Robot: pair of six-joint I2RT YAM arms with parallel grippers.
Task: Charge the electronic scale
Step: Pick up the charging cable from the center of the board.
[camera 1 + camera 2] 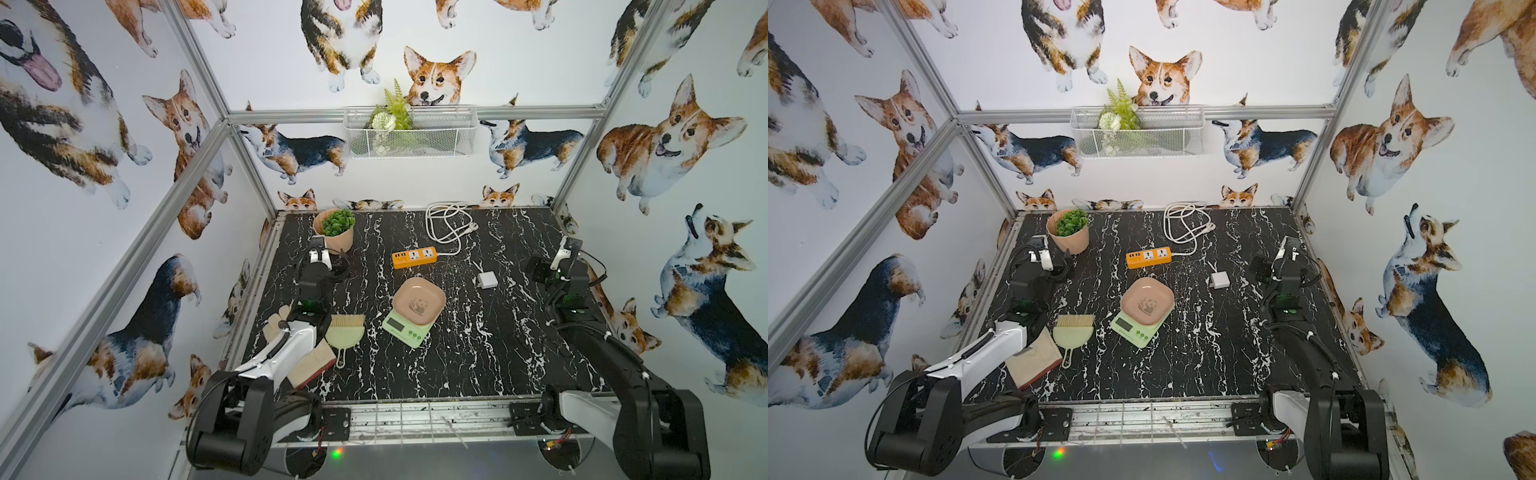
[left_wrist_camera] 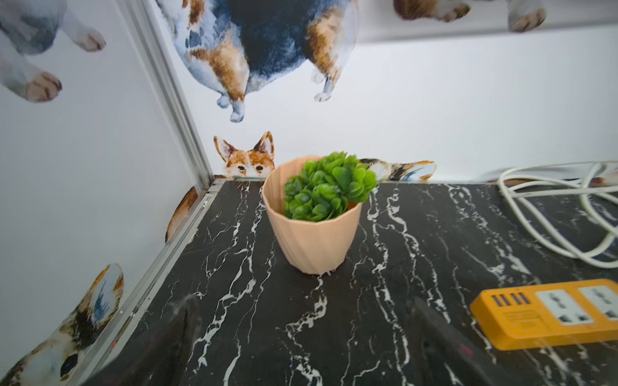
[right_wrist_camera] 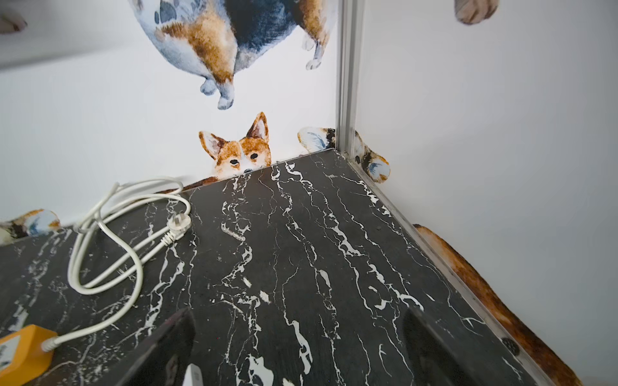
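The black marbled table [image 1: 478, 353] carries everything. The left arm [image 1: 286, 345] stretches along the left edge toward the far left corner. Its pincer [image 2: 307, 334] stands wide over bare marble and faces the plant pot. The right arm [image 1: 598, 345] runs along the right edge, and its pincer [image 3: 301, 341] is likewise spread wide above bare table, pointing at the far right corner.

A white wire basket [image 1: 449, 137] with greenery hangs on the back wall. A coiled white cable [image 1: 446, 226] lies at the far edge and runs into the power strip.

The electronic scale [image 1: 409, 322] sits about mid-table, a little toward the near edge, turned at an angle. Its pink tray [image 1: 419, 302] rests on top and its display faces the near left corner. No pincer touches it.

A beige mitt [image 1: 311, 365] lies by the left edge, partly under the left arm. The pale green dustpan with brush [image 1: 345, 334] is just beside it. The peach plant pot [image 1: 334, 232] stands upright near the far left corner. The orange power strip [image 1: 414, 257] lies between the scale and the far edge. A small white adapter [image 1: 487, 279] lies between the scale and the right edge.
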